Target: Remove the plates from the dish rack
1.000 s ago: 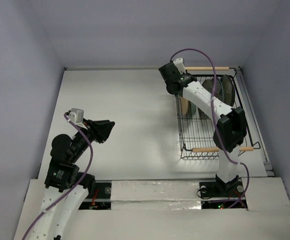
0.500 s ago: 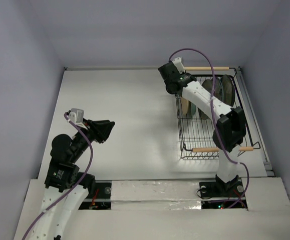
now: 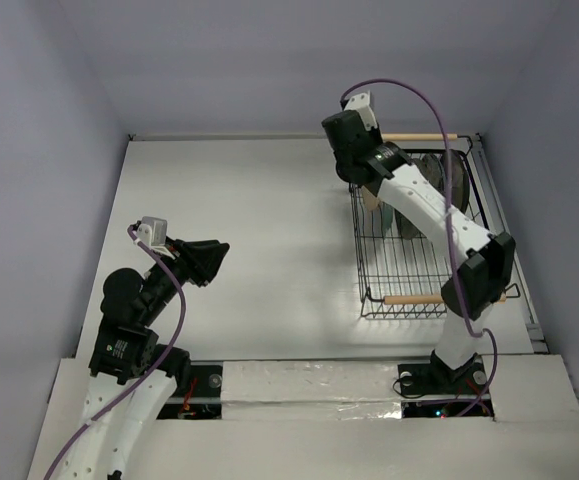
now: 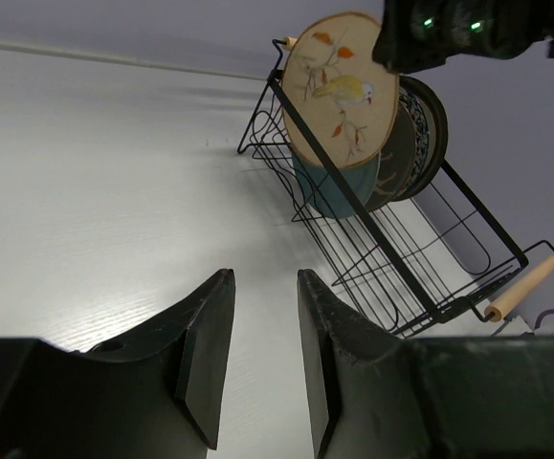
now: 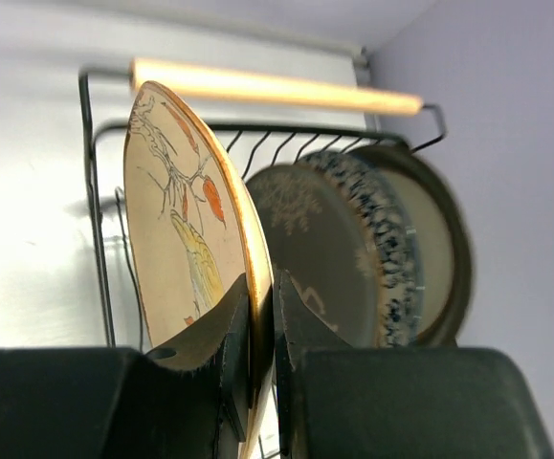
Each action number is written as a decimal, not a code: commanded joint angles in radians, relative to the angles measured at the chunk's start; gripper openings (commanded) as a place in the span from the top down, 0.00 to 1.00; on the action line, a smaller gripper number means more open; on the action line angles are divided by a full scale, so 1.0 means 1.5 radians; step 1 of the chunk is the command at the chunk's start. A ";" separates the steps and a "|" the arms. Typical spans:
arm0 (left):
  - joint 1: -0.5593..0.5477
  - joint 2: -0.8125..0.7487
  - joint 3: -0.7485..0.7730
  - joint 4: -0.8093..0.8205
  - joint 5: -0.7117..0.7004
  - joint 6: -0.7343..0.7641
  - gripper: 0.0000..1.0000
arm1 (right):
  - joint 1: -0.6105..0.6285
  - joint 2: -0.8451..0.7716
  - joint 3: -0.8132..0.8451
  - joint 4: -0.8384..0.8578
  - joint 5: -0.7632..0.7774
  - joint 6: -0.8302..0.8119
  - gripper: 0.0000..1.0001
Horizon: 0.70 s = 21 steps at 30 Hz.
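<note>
My left pincer (image 4: 263, 287) hangs low over the bare bench (image 3: 249, 220) with its two fingers spread a moderate gap apart and nothing between them. The dish rack (image 4: 420, 258) sits ahead of it and off to its right, well apart.

My right pincer (image 5: 260, 298) is closed tight on the rim of the tan plate (image 5: 176, 229), the one painted with a bird on a branch. One finger presses each face. That plate stands on edge at the rack's left end, and from the left wrist view its top rides higher than the rest.

Directly behind the pinched plate, tucked low, is the teal plate (image 4: 329, 191). Beyond the right pincer the others stand upright in a row, close together: the dark grey-brown plate (image 5: 300, 249) with a pale pattern, then the white plate (image 5: 377, 239) with dark flowers, then the brown-rimmed cream plate (image 5: 434, 249). Furthest from the pincer, the rack's wooden handle (image 5: 267, 86) runs across above them.
</note>
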 commanded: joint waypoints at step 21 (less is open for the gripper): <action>0.003 0.003 -0.001 0.020 -0.019 0.002 0.96 | 0.110 -0.133 -0.191 0.468 -0.568 0.368 1.00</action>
